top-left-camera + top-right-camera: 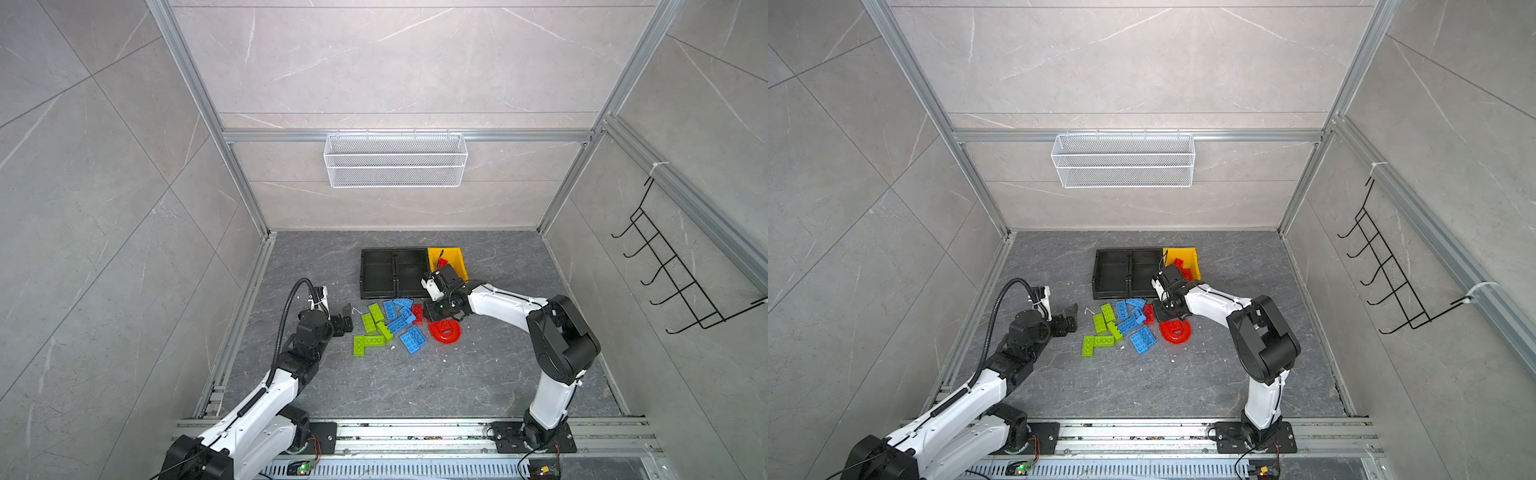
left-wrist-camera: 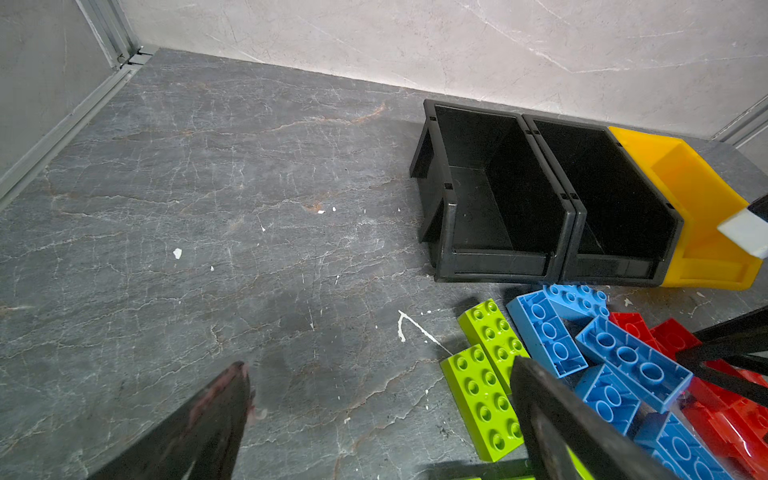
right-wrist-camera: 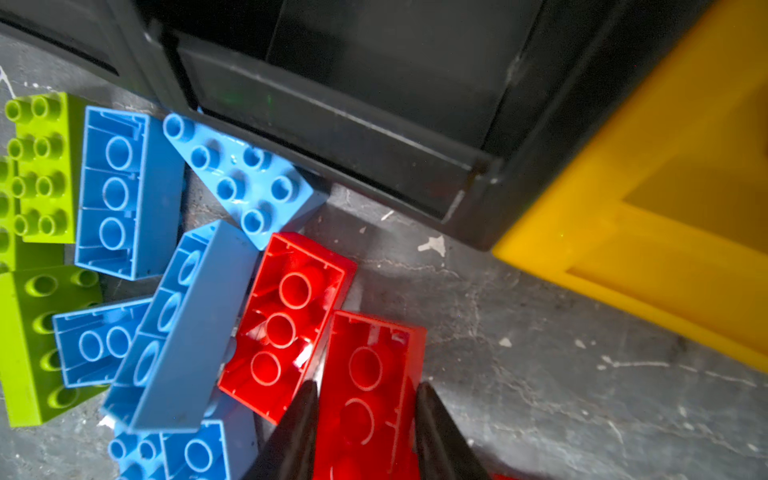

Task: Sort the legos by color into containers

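Right gripper (image 3: 365,387): we see its jaws clamping an upturned red brick (image 3: 374,345) by the sides.
Left gripper (image 2: 374,399): spread wide, empty; green bricks (image 2: 482,399) just beside it.
Yellow bin (image 1: 460,261): just beyond the right gripper; its wrist partly hides the bin from us.

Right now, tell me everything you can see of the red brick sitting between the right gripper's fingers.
The red brick is glossy plastic and rectangular. It lies upside down, so its hollow underside and round tubes face the wrist camera. It rests flat on the grey stone-look table, with its near end cut off by the frame. The right gripper straddles it, one dark fingertip against each long side. One long edge appears to touch a second red brick, also upside down.
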`<state>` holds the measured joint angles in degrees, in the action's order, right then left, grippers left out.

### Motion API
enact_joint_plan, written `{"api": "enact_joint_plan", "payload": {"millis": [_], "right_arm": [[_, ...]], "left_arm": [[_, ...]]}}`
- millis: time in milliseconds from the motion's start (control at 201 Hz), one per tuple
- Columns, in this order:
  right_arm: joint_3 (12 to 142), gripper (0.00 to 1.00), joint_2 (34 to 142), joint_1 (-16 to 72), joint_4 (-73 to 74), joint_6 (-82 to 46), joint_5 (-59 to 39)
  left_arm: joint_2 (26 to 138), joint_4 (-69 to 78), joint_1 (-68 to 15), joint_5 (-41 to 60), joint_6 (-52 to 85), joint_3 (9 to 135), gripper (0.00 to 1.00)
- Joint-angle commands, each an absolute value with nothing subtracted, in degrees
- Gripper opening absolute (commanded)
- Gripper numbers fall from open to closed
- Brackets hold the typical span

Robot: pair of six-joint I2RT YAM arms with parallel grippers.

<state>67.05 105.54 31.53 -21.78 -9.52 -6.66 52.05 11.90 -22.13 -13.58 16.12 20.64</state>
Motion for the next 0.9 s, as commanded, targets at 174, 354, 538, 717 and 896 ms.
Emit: {"api": "enact_joint_plan", "payload": {"millis": [174,354,538,717,896], "right_arm": [[66.1,0.29,103.0,31.5,-26.4,-10.9,-3.1],[67.1,0.41,100.7,31.5,-27.7,-11.3,-2.8],[67.5,0.49,99.3,31.7,-28.1,-9.7,-4.1],[69.0,0.5,101.7,31.6,-30.9,-13.8,-4.8],[69.1,0.53,103.2,31.7,-31.8,-17.3,-5.2]], "left_arm": [[51.1,13.1,-22.1,-14.5,16.1,22.1,0.99],[51.2,13.1,-22.1,-14.5,16.1,22.0,0.99],[51.1,13.1,-22.1,-14.5,16.1,22.1,0.99],[51.3,13.1,-22.1,-14.4,16.1,22.1,0.99],[51.1,13.1,-22.1,-14.5,16.1,22.1,0.99]]}}
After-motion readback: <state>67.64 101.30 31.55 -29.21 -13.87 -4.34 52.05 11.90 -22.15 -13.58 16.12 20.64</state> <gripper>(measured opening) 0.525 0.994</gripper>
